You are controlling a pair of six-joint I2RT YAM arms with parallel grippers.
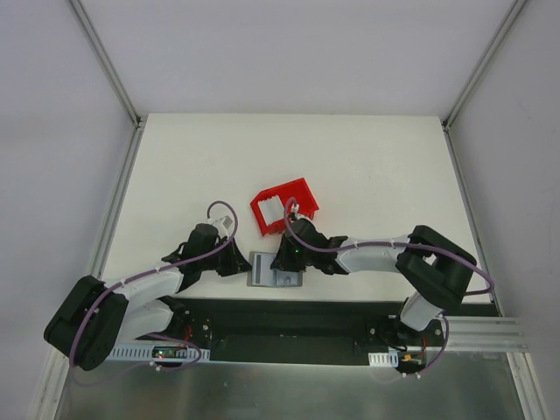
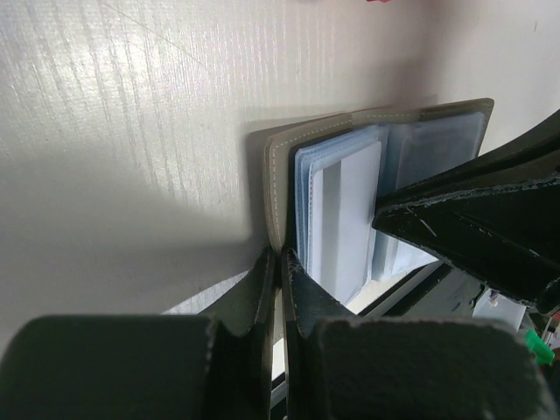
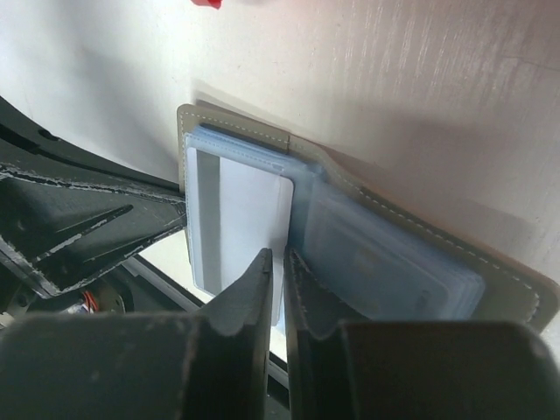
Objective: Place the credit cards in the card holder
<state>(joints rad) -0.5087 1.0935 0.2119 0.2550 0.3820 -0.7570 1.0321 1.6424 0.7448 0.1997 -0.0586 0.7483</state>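
The credit card (image 3: 254,214) appears partly seated in a clear sleeve of the card holder (image 3: 367,201), which lies opened at the near edge of the bench (image 1: 350,157). The card's near end seems to be pinched by the right tool (image 3: 278,262), whose fingers are drawn almost together. The cover edge is clamped by the left tool (image 2: 280,262). If the card is pushed askew, it could be bowed or jammed. If the cover slips, the card holder could be shoved off the edge.
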